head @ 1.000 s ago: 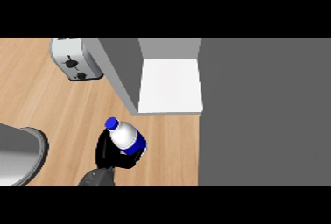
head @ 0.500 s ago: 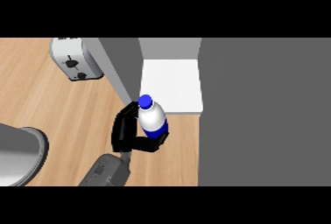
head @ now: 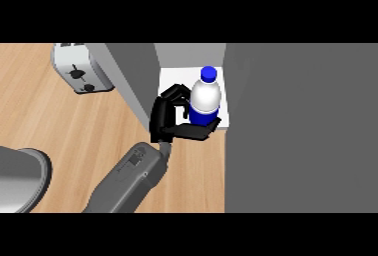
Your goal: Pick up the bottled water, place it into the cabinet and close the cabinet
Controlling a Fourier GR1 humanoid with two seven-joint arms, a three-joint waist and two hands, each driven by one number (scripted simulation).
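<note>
At the near left edge, a grey rounded metal vessel (head: 18, 180) sits on the wooden table (head: 44, 120), cut off by the view's border. Just to its right the grey left forearm (head: 129, 180) comes in from the lower edge and angles up and to the right.

The black left hand (head: 166, 117) is clenched round the bottled water (head: 207, 97): the fingers curl over the bottle's left side and the thumb hooks under its blue label. The bottle is upright, white-bodied with a blue cap, and shows against the white floor (head: 170, 77) of the open cabinet (head: 133, 75) (whether its base touches that floor cannot be told). The cabinet's grey side wall rises just left of the hand, and a broad grey panel (head: 295, 125) fills the view to the bottle's right.

Farther back, left of the cabinet wall, a silver toaster (head: 80, 70) stands on the table.
</note>
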